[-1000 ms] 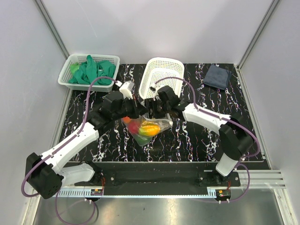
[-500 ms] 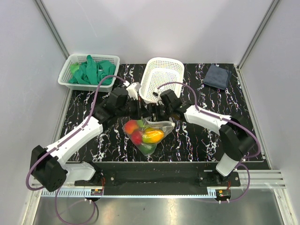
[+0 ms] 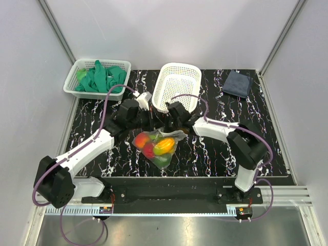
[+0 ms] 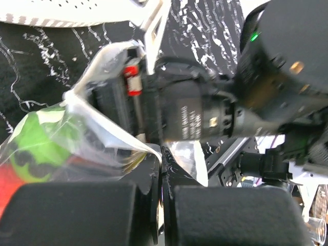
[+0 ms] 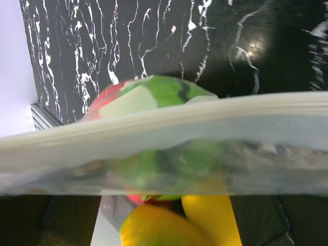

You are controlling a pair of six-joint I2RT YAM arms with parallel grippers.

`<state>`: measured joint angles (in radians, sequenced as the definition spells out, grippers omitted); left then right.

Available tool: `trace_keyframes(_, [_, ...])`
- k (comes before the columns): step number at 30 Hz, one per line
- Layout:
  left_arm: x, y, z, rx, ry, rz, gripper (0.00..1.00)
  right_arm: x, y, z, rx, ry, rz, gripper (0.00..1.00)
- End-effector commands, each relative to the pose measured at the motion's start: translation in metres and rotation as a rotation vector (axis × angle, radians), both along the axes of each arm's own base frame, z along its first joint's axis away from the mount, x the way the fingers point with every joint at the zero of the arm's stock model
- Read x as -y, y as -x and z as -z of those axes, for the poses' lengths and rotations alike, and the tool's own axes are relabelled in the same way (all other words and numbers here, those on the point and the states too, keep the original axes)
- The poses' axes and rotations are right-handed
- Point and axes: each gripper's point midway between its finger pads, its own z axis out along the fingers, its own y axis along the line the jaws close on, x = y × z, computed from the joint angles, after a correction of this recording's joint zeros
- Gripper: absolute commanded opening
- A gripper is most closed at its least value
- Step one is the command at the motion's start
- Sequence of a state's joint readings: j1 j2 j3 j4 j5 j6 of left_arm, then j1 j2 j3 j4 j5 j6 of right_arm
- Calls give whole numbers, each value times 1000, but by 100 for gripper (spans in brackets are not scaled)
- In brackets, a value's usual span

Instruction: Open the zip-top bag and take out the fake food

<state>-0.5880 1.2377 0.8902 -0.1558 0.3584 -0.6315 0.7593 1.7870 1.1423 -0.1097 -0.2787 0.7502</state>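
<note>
- The bag [image 3: 163, 149] hangs from the left gripper over the dark table [image 3: 220, 154] between the two arms, just on the near side of the white basket [image 3: 179, 65]
- Its long axis runs from the mouth at the far end toward the robot; the fake food [image 3: 156, 145] is all inside, bunched in the middle and near end
- The left gripper [image 3: 152, 122] is clamped tight on a fold of film at the bag's mouth; its wrist view shows the plastic pinched between the closed fingers
- The right gripper [image 3: 166, 124] sits at the same mouth, just beside the left one; its jaws stand wide open
- In the right wrist view the zip strip [image 5: 164, 125] crosses straight in front from side to side, with the food beyond it
- My reading: the mouth is not yet spread, and the next move depends on the right gripper catching the opposite lip, which lies right ahead of it
</note>
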Motion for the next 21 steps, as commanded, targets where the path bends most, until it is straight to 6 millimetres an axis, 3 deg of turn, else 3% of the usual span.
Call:
trace_keyframes(1, [14, -12, -11, 53, 65, -3, 0, -47, -11, -23, 86, -143, -12, 98])
trace_keyframes(3, [14, -12, -6, 48, 64, -8, 0, -53, -18, -21, 105, -172, 6, 100])
trace_keyframes(6, [11, -11, -5, 52, 61, -12, 0, -46, -26, -12, 128, -130, 47, 100])
trace_keyframes(9, [4, -10, -4, 67, 41, -28, 0, -41, -32, -21, 196, -108, 37, 96])
trace_keyframes(14, [-11, -7, -2, 86, 0, -60, 0, -32, -25, -43, 298, -61, -65, 65])
trace_keyframes(16, [-17, -6, -6, 107, -6, -68, 0, -26, -18, -60, 347, -59, -109, 58])
trace_keyframes(21, [-25, -5, -18, 142, -23, -66, 0, -5, -2, -81, 387, 1, -178, 54])
